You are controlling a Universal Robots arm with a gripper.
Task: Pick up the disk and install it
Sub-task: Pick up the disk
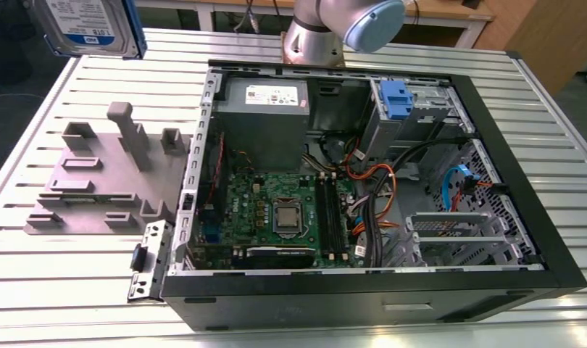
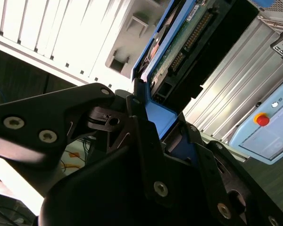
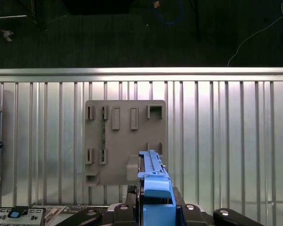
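Observation:
The disk (image 1: 85, 25), a silver drive with a white-and-blue label in a blue carrier, hangs in the air at the exterior view's upper left, above the table's far corner. In the first wrist view it stands edge-on as a blue strip (image 3: 154, 181) over the grey holder (image 3: 125, 141). My gripper (image 3: 156, 209) is shut on the disk's upper end. The second wrist view shows the black fingers (image 2: 141, 141) clamping the blue carrier (image 2: 162, 115), with the drive's green circuit board (image 2: 179, 42) beyond them.
An open black computer case (image 1: 525, 181) lies on the slatted metal table (image 1: 81, 290), with a grey power-supply box (image 1: 264, 94), a blue bracket (image 1: 395, 98) at the drive bays and loose cables. The grey holder (image 1: 100, 181) stands at its left. A pendant with a red button (image 2: 262, 119) lies nearby.

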